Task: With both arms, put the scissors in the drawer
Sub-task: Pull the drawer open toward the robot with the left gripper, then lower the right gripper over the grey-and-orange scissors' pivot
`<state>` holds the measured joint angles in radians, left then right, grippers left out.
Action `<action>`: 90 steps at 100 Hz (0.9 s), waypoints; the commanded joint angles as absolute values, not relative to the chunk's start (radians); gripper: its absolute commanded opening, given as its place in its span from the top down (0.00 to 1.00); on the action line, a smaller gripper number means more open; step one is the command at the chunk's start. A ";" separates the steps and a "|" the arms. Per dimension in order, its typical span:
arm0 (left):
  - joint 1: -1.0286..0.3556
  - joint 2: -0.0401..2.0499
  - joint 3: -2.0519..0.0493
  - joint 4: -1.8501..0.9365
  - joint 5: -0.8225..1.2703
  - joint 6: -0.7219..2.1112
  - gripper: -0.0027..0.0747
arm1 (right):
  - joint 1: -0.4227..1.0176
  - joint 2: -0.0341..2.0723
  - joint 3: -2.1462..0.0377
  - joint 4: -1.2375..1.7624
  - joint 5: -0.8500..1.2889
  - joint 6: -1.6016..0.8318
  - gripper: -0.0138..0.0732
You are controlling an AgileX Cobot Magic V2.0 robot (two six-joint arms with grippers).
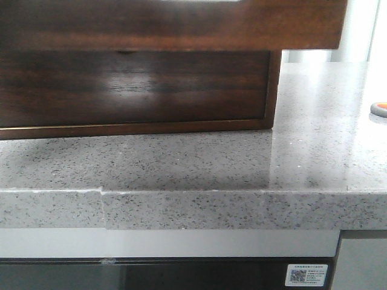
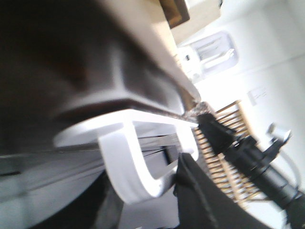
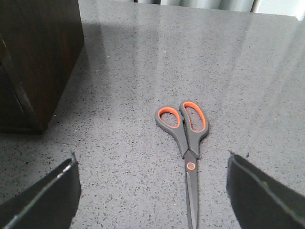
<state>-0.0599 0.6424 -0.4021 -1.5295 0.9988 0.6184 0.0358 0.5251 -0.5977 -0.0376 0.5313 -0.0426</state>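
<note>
Grey speckled stone forms the table point(image 1: 181, 163), which carries a dark brown glossy wooden cabinet point(image 1: 133, 90) on its left and middle part. The drawer point(image 1: 169, 24) stands pulled out toward the near side at the top of the cabinet, its front overhanging the cabinet body and running past the cabinet's right edge. The scissors point(image 3: 187, 143) lie flat on the bare table to the right of the cabinet, well apart from it; in the front view only an orange, grey-edged piece of a handle shows at the far right edge. In the right wrist view the scissors are closed, with two orange-lined finger loops in a dark grey handle and the blades together. The right end effector point(image 3: 152, 191) hovers above the table with its two dark fingers point(image 3: 43, 198) spread wide, one on each side of the scissors, touching nothing and holding nothing. The left wrist view is blurred and very close: a white curved part point(image 2: 138, 176) and a dark finger point(image 2: 200, 200) of the left end effector lie against a dark surface, and whether that end effector is closed or holds anything cannot be told.
</note>
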 commanded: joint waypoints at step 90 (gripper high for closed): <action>-0.097 0.559 -0.778 -0.521 1.181 0.352 0.51 | -0.226 1.159 -1.018 0.032 0.942 -0.117 0.19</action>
